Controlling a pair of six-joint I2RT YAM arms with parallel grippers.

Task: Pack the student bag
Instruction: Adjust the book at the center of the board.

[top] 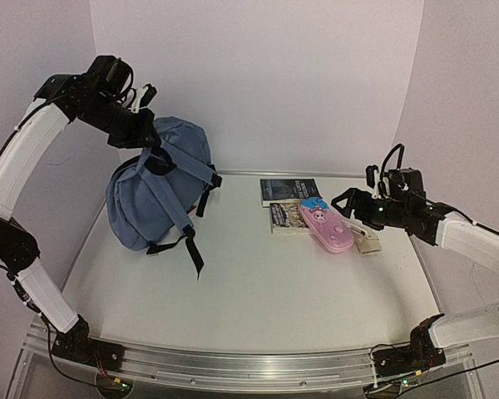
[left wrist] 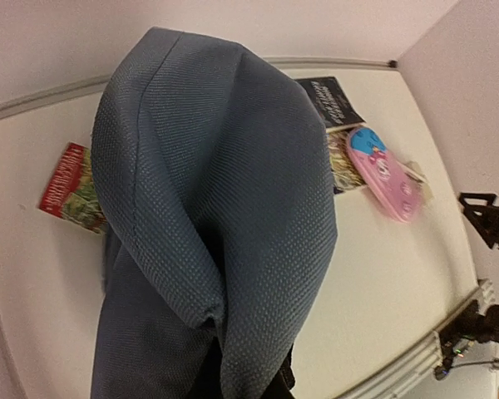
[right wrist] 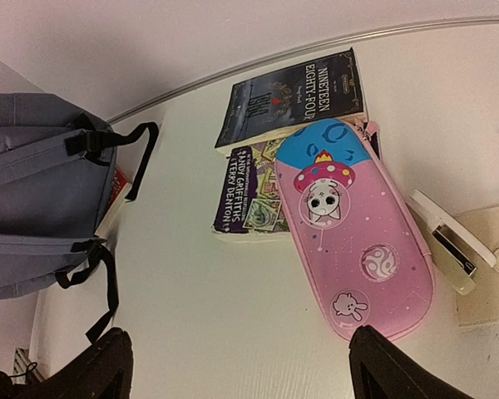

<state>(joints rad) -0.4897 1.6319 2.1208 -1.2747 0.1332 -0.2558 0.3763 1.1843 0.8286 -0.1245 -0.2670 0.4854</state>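
Whitish tabletop (top: 258, 291) and bare pale walls are all that surrounds the work. The student bag (top: 150, 195), a large slate-blue fabric backpack with blue straps and black buckles, hangs above the table, held up by its top. My left pincer (top: 143, 131) is pinched together on that bunched top fabric. Cloth fills my left wrist view, and I cannot see the bag's opening from anywhere.

Well to the right of the bag lies a pink oval pencil case (right wrist: 353, 241) with a blue end and a cartoon mushroom cat. Its long axis runs slantwise. The blue end is the one nearer the bag, and it rests over two paperbacks, one dark-covered (right wrist: 295, 96) and one purple-spined (right wrist: 249, 195). My right pincer (right wrist: 239, 349) hovers by the case's other end, jaws spread wide, holding and touching nothing. The case sits toward my right finger (right wrist: 391, 370) rather than centred between the two.

My right arm is plainly the nearer. I judge the grasp is its job: shift slightly away from the bag, then close across the case's short width. A red-covered book (left wrist: 71, 187) shows at the bag's edge, partly hidden by it.
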